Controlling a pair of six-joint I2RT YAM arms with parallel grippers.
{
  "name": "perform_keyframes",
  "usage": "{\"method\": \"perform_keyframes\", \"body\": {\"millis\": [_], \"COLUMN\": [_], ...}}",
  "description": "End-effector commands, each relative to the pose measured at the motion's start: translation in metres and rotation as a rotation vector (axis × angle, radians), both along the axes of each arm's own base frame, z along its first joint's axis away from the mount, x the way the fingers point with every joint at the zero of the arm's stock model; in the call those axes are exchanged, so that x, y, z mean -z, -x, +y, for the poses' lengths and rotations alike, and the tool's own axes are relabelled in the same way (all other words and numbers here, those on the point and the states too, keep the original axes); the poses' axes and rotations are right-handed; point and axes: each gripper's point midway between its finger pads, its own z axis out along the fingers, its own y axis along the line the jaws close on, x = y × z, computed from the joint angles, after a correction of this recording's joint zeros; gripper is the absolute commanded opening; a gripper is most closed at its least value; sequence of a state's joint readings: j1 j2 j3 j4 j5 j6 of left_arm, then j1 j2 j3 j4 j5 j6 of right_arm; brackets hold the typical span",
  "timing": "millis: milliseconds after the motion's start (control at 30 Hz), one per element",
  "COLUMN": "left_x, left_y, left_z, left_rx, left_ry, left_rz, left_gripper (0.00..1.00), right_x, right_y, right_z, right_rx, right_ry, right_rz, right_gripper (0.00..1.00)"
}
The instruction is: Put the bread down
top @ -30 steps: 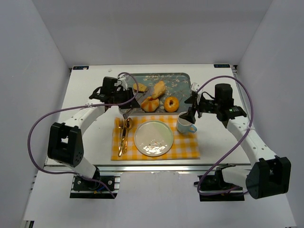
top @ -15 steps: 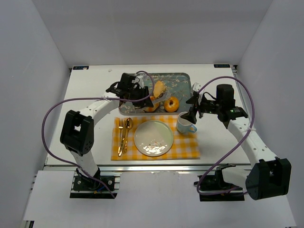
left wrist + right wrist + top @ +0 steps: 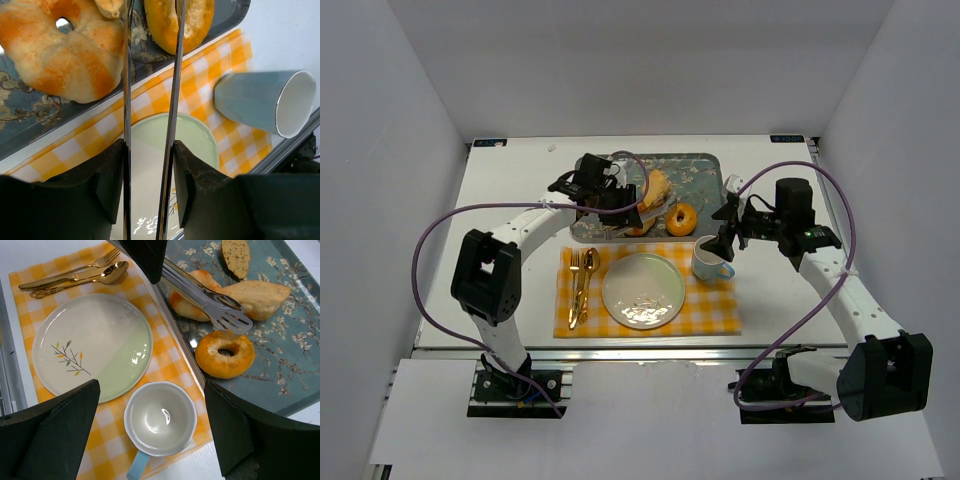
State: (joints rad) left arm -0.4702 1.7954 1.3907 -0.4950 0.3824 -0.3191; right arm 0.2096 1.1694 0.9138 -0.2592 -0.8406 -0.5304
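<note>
Bread, a small golden-orange ring-shaped bun [image 3: 225, 354], lies flat on the blue-grey floral tray [image 3: 295, 365], near its front edge. From the left: gold fork and spoon [image 3: 580, 285] side by side on the yellow checked cloth [image 3: 720, 315], which is spread on the white desk [image 3: 770, 295]. Left tool [image 3: 149, 170] is clamped on the arms of silver metal tongs [image 3: 207, 302]. The tongs' blades stand apart, tips just beside the bun; contact unclear. Lumpy orange-striped pastry [image 3: 60, 50] lies beneath the blades. Pale green round plate [image 3: 92, 347] sits mid-cloth. Pale blue cup [image 3: 160, 417] stands upright to its right. Right tool [image 3: 724, 238] hangs above the cup, fingers spread wide, holding nothing.
</note>
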Motion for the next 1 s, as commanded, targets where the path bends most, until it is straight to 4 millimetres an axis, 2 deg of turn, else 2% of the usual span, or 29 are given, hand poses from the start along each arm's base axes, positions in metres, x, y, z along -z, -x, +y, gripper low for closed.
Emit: {"method": "perform_keyframes", "body": {"millis": [0, 233, 267, 333, 433, 467, 567, 600, 667, 700, 800, 933, 967], "left_x": [-0.015, 0.001, 0.002, 0.003, -0.009, -0.014, -0.046, -0.061, -0.078, -0.096, -0.099, -0.086, -0.076], "left_y": [0.001, 0.009, 0.01, 0.01, 0.007, 0.007, 0.005, 0.008, 0.01, 0.015, 0.03, 0.068, 0.078], "left_z": [-0.011, -0.012, -0.011, -0.009, -0.009, -0.011, -0.015, -0.014, -0.012, -0.009, -0.002, 0.025, 0.032], "left_rx": [0.054, 0.079, 0.078, 0.07, 0.058, 0.059, 0.046, 0.039, 0.025, 0.011, -0.004, -0.045, -0.055], "left_ry": [0.032, 0.0, -0.004, -0.012, 0.004, 0.019, 0.082, 0.107, 0.136, 0.165, 0.185, 0.117, 0.097], "left_rz": [-0.024, 0.025, 0.027, 0.026, -0.009, -0.018, -0.09, -0.119, -0.163, -0.198, -0.206, -0.125, -0.091], "left_gripper": [0.51, 0.49, 0.46, 0.33, 0.16, 0.13, 0.04, 0.03, 0.0, 0.0, 0.0, 0.0, 0.0], "right_x": [-0.005, -0.004, -0.004, -0.004, -0.006, -0.006, -0.006, -0.007, -0.006, -0.007, -0.006, -0.004, -0.005], "right_y": [0.001, 0.001, 0.001, 0.001, 0.002, 0.001, 0.002, 0.002, 0.003, 0.004, 0.005, 0.005, 0.005], "right_z": [0.0, 0.0, 0.001, 0.001, 0.001, 0.001, 0.0, 0.0, 0.0, 0.0, 0.0, -0.001, -0.001], "right_rx": [-0.008, -0.006, -0.008, -0.008, -0.009, -0.009, -0.008, -0.009, -0.008, -0.01, -0.011, -0.011, -0.011], "right_ry": [-0.019, -0.021, -0.021, -0.021, -0.022, -0.023, -0.023, -0.023, -0.023, -0.024, -0.023, -0.02, -0.02], "right_rz": [-0.024, -0.023, -0.021, -0.021, -0.025, -0.027, -0.024, -0.025, -0.024, -0.025, -0.022, -0.021, -0.024], "right_gripper": [0.89, 0.89, 0.89, 0.89, 0.89, 0.89, 0.89, 0.89, 0.89, 0.89, 0.89, 0.89, 0.89]}}
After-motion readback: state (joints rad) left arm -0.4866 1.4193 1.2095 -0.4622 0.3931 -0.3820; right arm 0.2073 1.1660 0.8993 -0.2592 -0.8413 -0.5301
